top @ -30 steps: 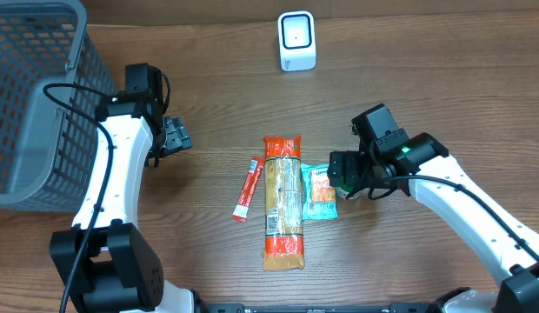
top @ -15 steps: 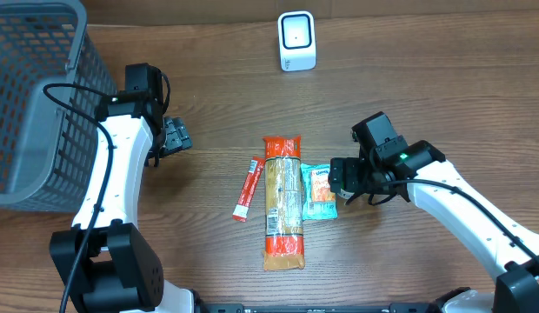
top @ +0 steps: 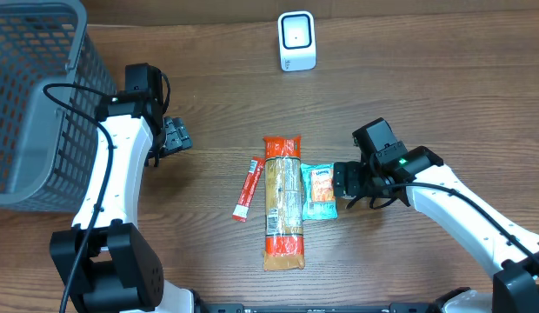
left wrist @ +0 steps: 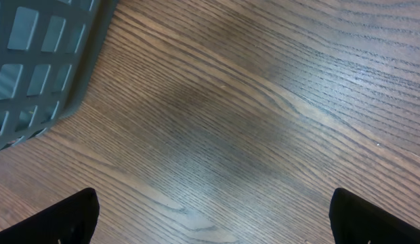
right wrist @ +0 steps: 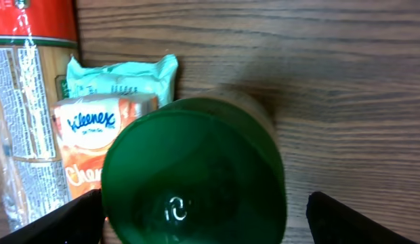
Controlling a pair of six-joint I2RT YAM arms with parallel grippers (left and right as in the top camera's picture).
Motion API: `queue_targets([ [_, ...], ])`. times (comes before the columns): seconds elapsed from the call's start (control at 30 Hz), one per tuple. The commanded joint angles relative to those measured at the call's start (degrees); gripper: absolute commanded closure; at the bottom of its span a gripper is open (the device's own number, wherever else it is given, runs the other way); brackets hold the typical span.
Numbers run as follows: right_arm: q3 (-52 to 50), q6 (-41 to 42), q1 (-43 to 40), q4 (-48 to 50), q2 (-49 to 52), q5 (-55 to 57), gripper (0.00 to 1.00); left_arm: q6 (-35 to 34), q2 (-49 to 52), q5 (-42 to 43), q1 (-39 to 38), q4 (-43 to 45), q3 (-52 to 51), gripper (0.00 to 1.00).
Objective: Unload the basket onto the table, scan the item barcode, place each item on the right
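A dark green round container (right wrist: 196,169) stands on the wooden table and fills the lower middle of the right wrist view. My right gripper (right wrist: 213,217) is open around it: the left finger is close against its side and the right finger (right wrist: 359,220) stands apart from it. In the overhead view this gripper (top: 346,183) hides the container, just right of a Kleenex tissue pack (top: 319,191). My left gripper (top: 176,135) hangs open over bare wood (left wrist: 213,217), holding nothing. The white scanner (top: 296,41) stands at the back middle.
A long orange pasta packet (top: 282,202) lies left of the tissue pack, and a red stick sachet (top: 246,189) lies further left. A grey mesh basket (top: 35,96) occupies the back left corner, close to the left arm.
My right gripper has shifted slightly toward the table's front edge, settling around the green container. The left arm has not moved.
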Motion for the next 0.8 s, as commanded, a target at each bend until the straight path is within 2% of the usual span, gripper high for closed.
queue_targets([
  [0.0,-0.28,0.07,0.31,0.02,-0.81,1.92,0.05,1.49,-1.22,-0.37,-0.07,0.02,1.07,0.00],
  [0.1,-0.28,0.83,0.31,0.04,-0.81,1.42,0.05,1.49,-1.22,-0.39,-0.07,0.02,1.07,0.00],
  [0.2,-0.28,4.94,0.31,0.26,-0.81,0.44,0.05,1.49,-1.22,-0.37,-0.07,0.02,1.07,0.00],
  [0.43,-0.31,5.20,0.31,1.70,-0.81,-1.03,0.06,1.49,-1.22,-0.37,-0.07,0.02,1.07,0.00],
  [0.63,-0.39,5.16,0.31,1.36,-0.81,0.50,0.20,1.49,-1.22,-0.37,-0.07,0.02,1.07,0.00],
  [0.77,-0.39,5.16,0.31,-0.07,-0.81,3.52,0.24,1.49,-1.22,-0.37,-0.07,0.02,1.07,0.00],
])
